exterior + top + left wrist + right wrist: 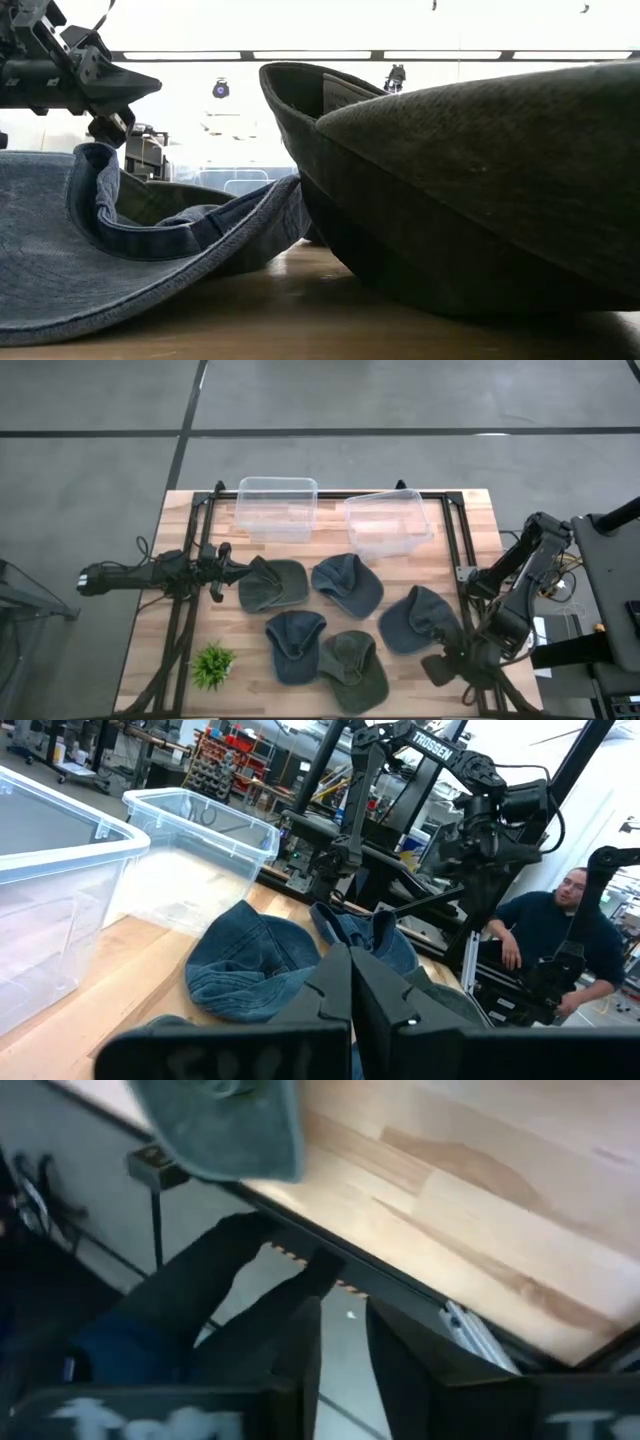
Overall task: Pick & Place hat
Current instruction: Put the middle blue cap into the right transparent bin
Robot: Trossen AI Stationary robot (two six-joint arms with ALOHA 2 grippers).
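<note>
Five hats lie on the wooden table: a dark green one (272, 584), blue ones at the middle (348, 582), right (420, 618) and near side (295, 643), and a green one (353, 668) at the front. My left gripper (238, 568) is shut, points level toward the table's right and stands at the dark green hat's left edge; its joined fingers (350, 990) hold nothing. My right gripper (437, 668) slants down over the table's near right part, beside the right blue hat. Its fingers (300, 1350) stand a little apart with nothing between them.
Two clear plastic bins (277, 506) (388, 523) stand side by side at the table's far side. A small green plant (212, 665) sits at the near left. A black frame (455, 540) runs along the table's sides. A person (545, 930) sits off the table's near right side.
</note>
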